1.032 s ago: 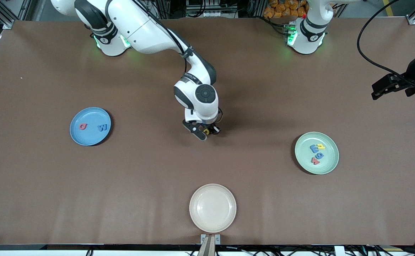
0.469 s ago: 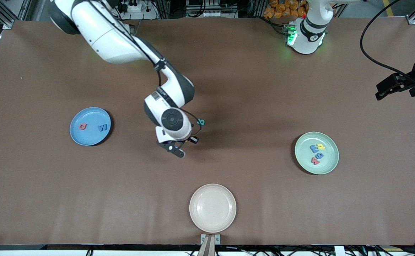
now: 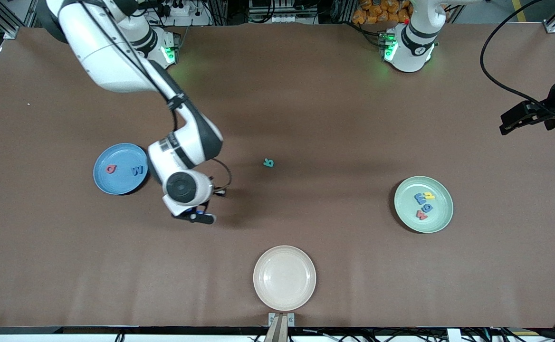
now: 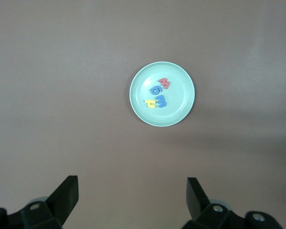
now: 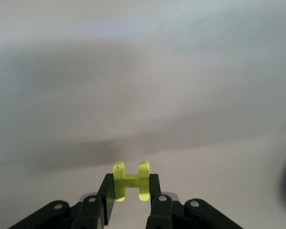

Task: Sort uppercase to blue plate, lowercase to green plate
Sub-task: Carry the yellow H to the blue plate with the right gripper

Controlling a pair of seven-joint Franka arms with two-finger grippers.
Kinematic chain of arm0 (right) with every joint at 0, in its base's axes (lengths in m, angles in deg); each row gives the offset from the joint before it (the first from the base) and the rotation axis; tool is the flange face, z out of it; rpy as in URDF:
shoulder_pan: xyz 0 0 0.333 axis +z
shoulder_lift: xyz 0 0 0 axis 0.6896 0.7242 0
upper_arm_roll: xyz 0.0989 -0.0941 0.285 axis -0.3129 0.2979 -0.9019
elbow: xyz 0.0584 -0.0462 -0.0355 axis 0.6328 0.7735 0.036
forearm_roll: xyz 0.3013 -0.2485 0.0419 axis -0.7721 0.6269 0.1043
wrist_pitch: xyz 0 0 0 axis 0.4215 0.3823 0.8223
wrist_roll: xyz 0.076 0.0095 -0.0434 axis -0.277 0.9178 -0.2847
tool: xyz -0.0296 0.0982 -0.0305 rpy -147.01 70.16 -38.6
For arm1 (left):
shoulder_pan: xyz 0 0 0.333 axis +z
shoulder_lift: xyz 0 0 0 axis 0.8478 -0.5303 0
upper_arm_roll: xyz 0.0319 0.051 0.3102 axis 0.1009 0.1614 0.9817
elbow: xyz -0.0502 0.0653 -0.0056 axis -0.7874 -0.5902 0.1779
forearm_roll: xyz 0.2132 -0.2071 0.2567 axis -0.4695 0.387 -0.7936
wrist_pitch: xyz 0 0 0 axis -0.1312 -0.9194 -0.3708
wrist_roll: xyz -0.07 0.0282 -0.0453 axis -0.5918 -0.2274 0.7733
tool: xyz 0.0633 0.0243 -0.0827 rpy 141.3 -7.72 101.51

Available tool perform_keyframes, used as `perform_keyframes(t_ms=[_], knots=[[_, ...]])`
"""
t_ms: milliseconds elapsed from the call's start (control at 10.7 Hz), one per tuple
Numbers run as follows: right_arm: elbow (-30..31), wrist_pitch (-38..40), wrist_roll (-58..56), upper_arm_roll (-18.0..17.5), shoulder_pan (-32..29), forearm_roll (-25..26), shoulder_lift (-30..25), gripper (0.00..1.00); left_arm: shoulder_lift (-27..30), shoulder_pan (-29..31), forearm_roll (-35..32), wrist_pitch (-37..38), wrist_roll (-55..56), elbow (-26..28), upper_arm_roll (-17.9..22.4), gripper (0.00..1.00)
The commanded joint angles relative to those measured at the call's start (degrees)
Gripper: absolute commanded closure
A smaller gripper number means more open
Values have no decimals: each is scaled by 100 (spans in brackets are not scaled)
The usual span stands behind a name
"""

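Clamping the yellow H (image 5: 130, 185) between its fingers, the right gripper (image 3: 196, 214) hangs over the table (image 3: 334, 109) just beside the blue plate (image 3: 120, 183), which holds the red Q (image 3: 111, 169) and blue W (image 3: 137, 170). The teal R (image 3: 268, 163) lies on the table between the blue plate and the green plate (image 3: 441, 213). The left gripper (image 4: 131, 202) waits high above the green plate, jaws spread wide and empty.

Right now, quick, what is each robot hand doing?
Left gripper: open, holding nothing, waiting high over the green plate.
Right gripper: shut on the yellow H, over the table beside the blue plate.
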Motion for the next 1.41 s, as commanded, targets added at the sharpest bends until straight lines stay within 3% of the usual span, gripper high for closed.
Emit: perform_keyframes(t_ms=[0, 188, 657, 938, 1126, 1220, 1314], knots=[[674, 6, -1227, 81, -406, 87, -599, 73, -121, -10, 257, 194, -82, -190, 36, 0], [1217, 24, -2167, 275, -635, 87, -1055, 73, -147, 7, 362, 369, -82, -198, 36, 0], [2624, -98, -3936, 1267, -689, 87, -1856, 73, -200, 16, 354, 520, -100, -198, 54, 0], [3844, -1053, -4377, 1611, -723, 78, -2077, 72, -200, -19, 136, 520, -469, -198, 54, 0], [4138, -1355, -4396, 1621, -776, 78, -2051, 61, -200, -90, -59, 520, -478, -198, 19, 0], [4199, -1356, -4422, 1621, -785, 69, -2050, 51, -200, -90, -68, 511, -478, -198, 27, 0], [4243, -1356, -4570, 1621, -794, 61, -2050, 51, -191, -72, -68, 502, -478, -207, 27, 0]])
